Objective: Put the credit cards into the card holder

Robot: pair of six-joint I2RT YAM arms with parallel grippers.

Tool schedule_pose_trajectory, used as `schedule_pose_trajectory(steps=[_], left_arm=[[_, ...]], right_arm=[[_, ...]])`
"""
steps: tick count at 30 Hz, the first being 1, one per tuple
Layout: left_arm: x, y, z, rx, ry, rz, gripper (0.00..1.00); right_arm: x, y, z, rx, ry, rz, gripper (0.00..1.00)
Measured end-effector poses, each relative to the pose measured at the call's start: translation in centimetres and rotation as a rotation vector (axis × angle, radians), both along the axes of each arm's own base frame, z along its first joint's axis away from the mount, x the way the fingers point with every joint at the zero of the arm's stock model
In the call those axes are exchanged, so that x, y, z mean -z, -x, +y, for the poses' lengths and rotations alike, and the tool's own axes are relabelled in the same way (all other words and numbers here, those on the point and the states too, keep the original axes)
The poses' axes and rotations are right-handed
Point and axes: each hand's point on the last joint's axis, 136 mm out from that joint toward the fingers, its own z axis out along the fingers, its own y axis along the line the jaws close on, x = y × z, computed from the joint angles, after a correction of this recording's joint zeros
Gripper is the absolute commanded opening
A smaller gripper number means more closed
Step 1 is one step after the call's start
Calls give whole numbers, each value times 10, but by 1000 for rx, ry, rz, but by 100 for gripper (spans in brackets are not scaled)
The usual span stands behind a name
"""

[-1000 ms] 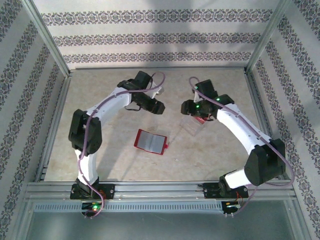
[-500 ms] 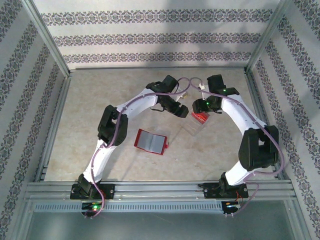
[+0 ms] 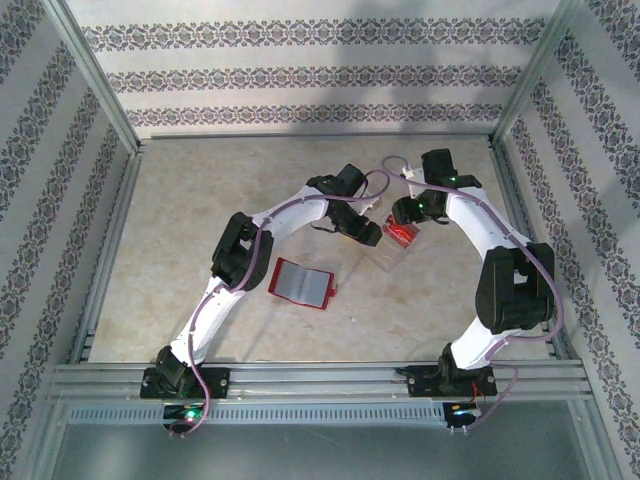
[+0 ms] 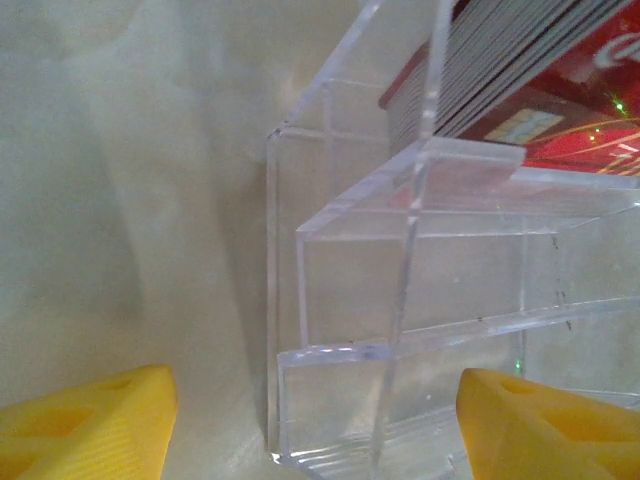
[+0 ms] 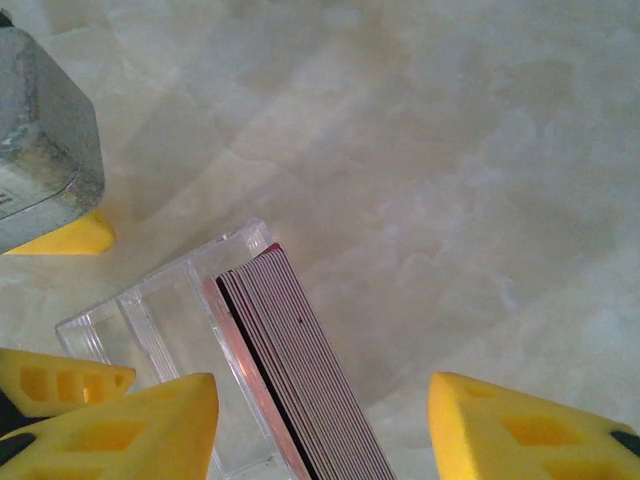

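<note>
Since half a second ago, the left gripper has slid toward 4 o'clock across the table and now sits at the 10 o'clock side of the clear tray. The right gripper has barely shifted, and the card holder lies where it was.

Seen from above, the credit cards stand as a red stack in the tray's 1 o'clock end. The right gripper hangs just at 12 o'clock of them. The card holder lies open and flat, grey sleeves up, well apart from the tray at about 8 o'clock.

From the left wrist, the yellow fingers are spread wide to either side of the tray's near, empty compartments and hold nothing. The cards stand on edge in the far compartment at 1 o'clock.

From the right wrist, the fingers are also wide apart. The card stack runs down between them toward 6 o'clock. They grip nothing, and whether either pad touches the stack cannot be told.
</note>
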Motion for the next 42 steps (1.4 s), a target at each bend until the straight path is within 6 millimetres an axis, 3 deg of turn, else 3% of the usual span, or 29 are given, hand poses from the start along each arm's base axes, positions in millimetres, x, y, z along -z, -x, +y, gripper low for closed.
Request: schedule_pose_trajectory(steps=[15, 42], left_arm=[[4, 1, 0, 2, -4, 6, 70], [5, 2, -2, 7, 5, 5, 68]], right_arm=[[32, 5, -3, -8, 27, 62, 55], [25, 6, -6, -15, 51, 41, 42]])
